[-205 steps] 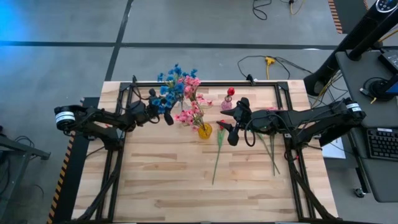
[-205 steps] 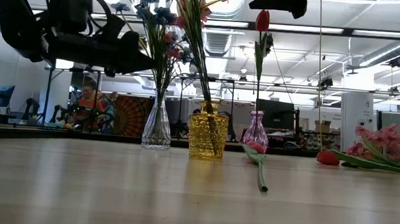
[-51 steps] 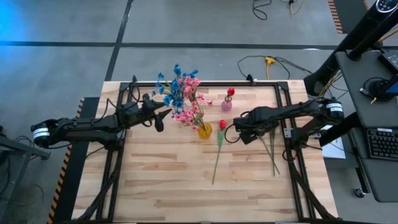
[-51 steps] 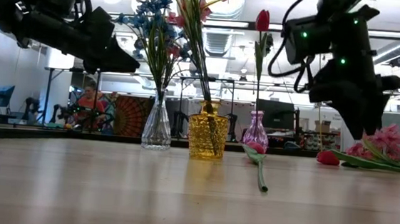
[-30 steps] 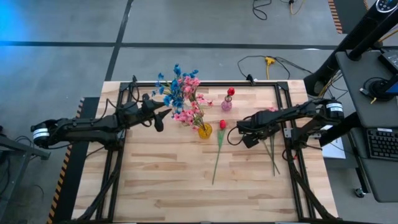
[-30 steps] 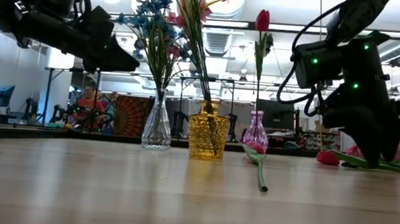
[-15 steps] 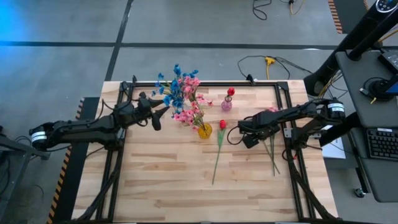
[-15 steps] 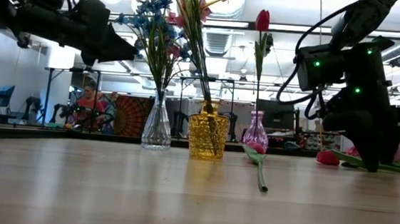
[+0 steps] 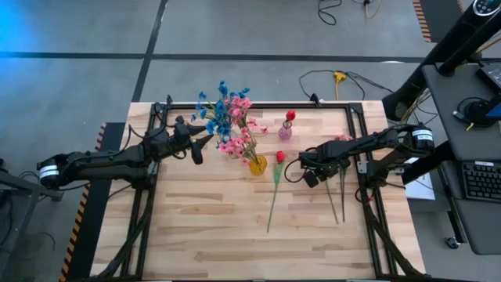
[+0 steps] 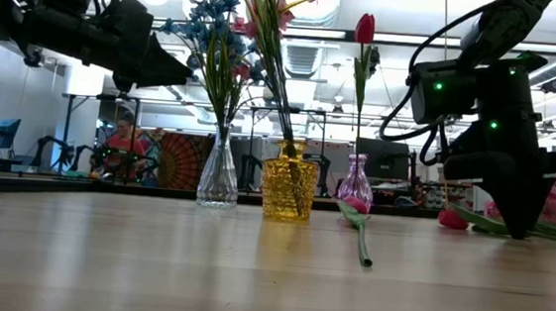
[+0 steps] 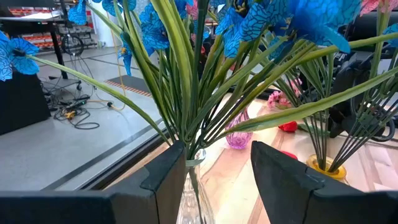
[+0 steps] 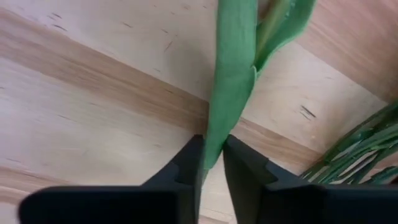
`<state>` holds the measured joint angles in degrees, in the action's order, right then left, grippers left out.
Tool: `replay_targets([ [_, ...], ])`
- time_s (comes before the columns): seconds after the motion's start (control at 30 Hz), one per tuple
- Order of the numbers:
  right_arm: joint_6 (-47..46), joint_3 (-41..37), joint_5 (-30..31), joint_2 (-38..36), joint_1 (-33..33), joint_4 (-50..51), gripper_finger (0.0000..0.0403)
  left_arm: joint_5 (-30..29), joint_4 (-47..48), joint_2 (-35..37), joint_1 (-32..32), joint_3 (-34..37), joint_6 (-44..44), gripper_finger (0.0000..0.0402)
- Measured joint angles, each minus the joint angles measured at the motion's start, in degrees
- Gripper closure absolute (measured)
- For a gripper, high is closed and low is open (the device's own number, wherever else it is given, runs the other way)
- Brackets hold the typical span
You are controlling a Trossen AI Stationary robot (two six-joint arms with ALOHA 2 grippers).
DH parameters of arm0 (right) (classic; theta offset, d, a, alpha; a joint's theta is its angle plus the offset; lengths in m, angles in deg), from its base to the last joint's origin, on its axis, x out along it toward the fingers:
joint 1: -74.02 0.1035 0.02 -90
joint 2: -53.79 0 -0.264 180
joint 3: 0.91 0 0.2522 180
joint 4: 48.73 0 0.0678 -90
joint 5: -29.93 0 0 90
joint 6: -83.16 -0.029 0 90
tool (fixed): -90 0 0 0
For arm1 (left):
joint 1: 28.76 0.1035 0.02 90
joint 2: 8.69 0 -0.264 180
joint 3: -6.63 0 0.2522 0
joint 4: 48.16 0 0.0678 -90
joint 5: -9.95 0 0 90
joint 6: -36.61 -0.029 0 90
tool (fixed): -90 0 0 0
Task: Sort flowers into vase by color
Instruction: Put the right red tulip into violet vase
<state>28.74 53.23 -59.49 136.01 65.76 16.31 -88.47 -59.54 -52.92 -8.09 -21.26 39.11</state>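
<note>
Blue flowers (image 9: pixel 215 113) stand in a clear glass vase (image 10: pixel 219 176), pink sprays in a yellow vase (image 9: pixel 257 164), and one red bud in a small pink vase (image 9: pixel 285 131). A loose red tulip (image 9: pixel 279 157) lies flat on the table. My left gripper (image 9: pixel 202 149) hangs level and open just short of the clear vase's neck (image 11: pixel 193 186), touching nothing. At the right, my right gripper (image 9: pixel 313 176) points down, shut on a flower stem (image 12: pixel 233 81) that lies on the wood. Further stems (image 9: pixel 342 196) and pink blossoms (image 9: pixel 342 139) lie beside it. My right gripper pinches a green stem with a broad leaf (image 12: pixel 212 152) between its two fingertips (image 12: pixel 189 165). It comes from above, pointing down. The fingers lie across the stem. The stem still rests on the tabletop and runs away from the fingers along the wood.
The three vases stand in a row near the table's far edge. The loose tulip's stem (image 9: pixel 272 200) runs toward the near edge at mid-table. A black frame (image 9: pixel 368 157) borders the tabletop. Bare wood lies at the near half (image 9: pixel 211 235).
My right gripper has shut on the green stem after coming down to the table. The loose stems beside it have swung a little, their near ends shifting toward the table's left.
</note>
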Motion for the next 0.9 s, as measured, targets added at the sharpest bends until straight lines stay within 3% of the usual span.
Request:
replay_targets([
  [0.2, -0.5, 0.0, 0.6, 0.0, 0.0, -0.2, 0.0384, 0.0, 0.0, -0.1, 0.0, 0.0, -0.1, 0.0235],
  [0.5, -2.1, -0.1, 2.5, -1.8, -0.1, -0.6, 0.0389, 0.0, 0.8, -1.6, 0.0, 0.0, -0.1, 0.0235],
  [0.9, -2.7, 0.4, 3.8, -14.7, 0.1, -1.1, 0.039, -0.2, 0.8, -2.2, 0.0, 0.0, -0.3, 0.0235],
])
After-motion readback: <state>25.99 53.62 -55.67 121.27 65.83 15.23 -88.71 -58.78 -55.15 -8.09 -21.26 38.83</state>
